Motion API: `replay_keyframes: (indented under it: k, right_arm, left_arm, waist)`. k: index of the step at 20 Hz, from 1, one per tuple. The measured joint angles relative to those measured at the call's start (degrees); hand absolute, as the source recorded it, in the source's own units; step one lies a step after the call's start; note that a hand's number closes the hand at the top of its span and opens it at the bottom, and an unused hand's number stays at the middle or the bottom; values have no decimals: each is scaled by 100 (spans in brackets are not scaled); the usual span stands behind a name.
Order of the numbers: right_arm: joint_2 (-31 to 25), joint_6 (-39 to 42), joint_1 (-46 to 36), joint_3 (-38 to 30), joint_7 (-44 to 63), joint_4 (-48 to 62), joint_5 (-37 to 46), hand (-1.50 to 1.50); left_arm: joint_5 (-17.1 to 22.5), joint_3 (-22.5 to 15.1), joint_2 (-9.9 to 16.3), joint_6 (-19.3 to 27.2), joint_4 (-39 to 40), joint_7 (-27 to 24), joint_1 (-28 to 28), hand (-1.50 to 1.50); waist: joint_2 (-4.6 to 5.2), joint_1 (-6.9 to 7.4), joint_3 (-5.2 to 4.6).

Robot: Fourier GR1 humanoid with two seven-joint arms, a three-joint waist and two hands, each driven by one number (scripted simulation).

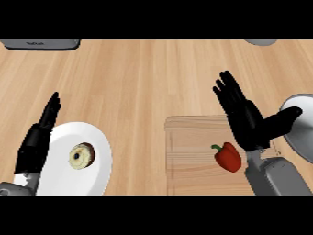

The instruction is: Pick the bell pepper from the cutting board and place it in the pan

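Observation:
A red bell pepper with a green stem lies on the wooden cutting board at the lower middle right. My right hand hovers over the board just above and right of the pepper, open, fingers straight and pointing away, thumb spread toward the pan. The grey pan sits at the right edge, partly cut off. My left hand rests open at the lower left, edge-on, holding nothing.
A white plate with a round beige-and-dark food item lies beside my left hand. A grey appliance shows at the top left and a grey object at the top right. Bare wooden counter spans the middle.

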Motion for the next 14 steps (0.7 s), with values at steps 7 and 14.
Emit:
replay_keyframes:
  k: [7,14]
  right_arm:
    - [-1346,1141,-658,194,442,1089,692,150]
    - [-1896,549,-367,687,-773,2020,2532,-150]
  left_arm:
    - [134,-178,44,-555,-163,383,-353,0]
    - [406,-252,16,-975,-406,1063,-614,0]
  waist:
    - [-42,135,83]
    - [-87,87,134]
